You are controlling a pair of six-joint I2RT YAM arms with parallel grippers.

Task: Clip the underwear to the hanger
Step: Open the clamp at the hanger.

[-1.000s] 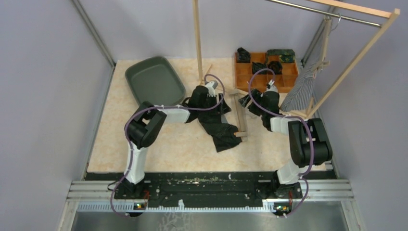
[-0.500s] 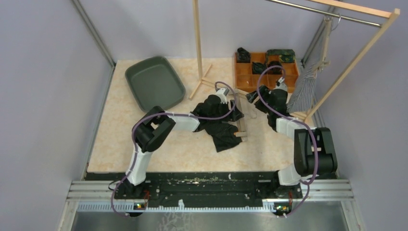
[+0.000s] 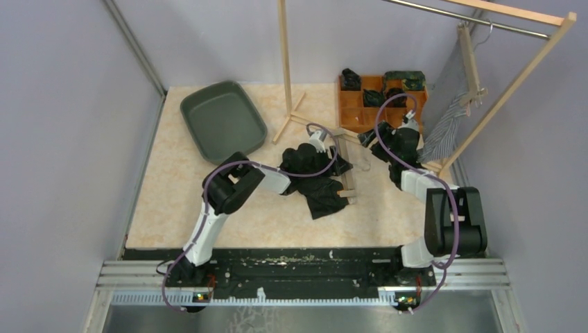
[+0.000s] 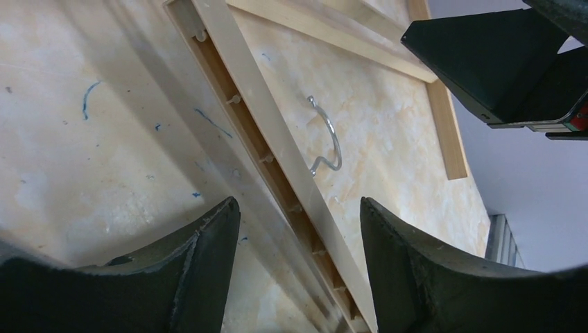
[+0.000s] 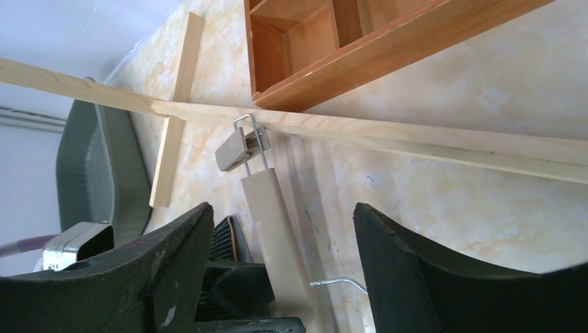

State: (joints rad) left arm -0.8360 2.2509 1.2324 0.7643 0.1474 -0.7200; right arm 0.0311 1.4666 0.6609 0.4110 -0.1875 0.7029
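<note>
Well, from above a good deal is hidden. The left arm's wrist sits on top of the underwear (image 3: 322, 198), black on black, so I can't pick out where cloth ends and machine begins. The hanger's lower end is cut off in both wrist views, and I cannot tell whether any clip bites the cloth.

The left arm is folded at the elbow and reaches toward 2 o'clock, its wrist low over the table's middle. The left gripper (image 4: 298, 207) has its jaws apart and holds nothing. The hanger (image 4: 277, 149) runs along the table between the fingers, and its wire hook (image 4: 331, 139) lies flat at 3 o'clock of them.

The right arm rises from its base toward 11 o'clock and bends down beside the orange wooden organizer (image 3: 381, 111). The right gripper (image 5: 283, 208) is also spread wide and empty, looking down at the hanger's pale bar and the metal clip (image 5: 239, 147) at its end.

The underwear is a crumpled black heap at the table's centre, spilling toward 5 o'clock from the left wrist. Its 3 o'clock edge seems to meet the hanger bar. A green tray (image 3: 223, 118) sits at 10 o'clock.
</note>
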